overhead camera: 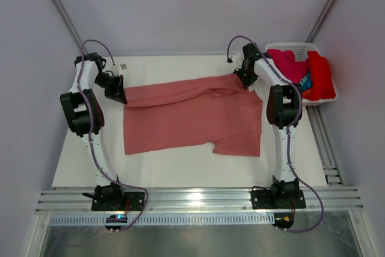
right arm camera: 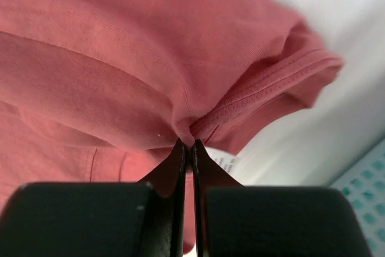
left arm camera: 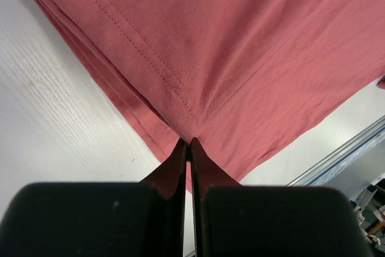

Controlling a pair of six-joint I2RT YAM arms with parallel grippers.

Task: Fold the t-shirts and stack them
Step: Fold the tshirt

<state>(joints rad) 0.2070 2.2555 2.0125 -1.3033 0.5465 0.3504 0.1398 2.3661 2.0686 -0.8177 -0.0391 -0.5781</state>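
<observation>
Salmon t-shirt [overhead camera: 192,115], pinched edges hidden by jaws, heaped shirts [overhead camera: 322,76] overlapping

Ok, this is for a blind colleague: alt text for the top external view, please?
A salmon-pink t-shirt lies spread on a white table, the left gripper shut on its far left corner, the right gripper on its far right end. A white basket of more shirts stands far right.

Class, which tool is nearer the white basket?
Right. The right tool grips the shirt at the corner just beside the basket; the left tool grips the corner at the shirt's other end.
</observation>
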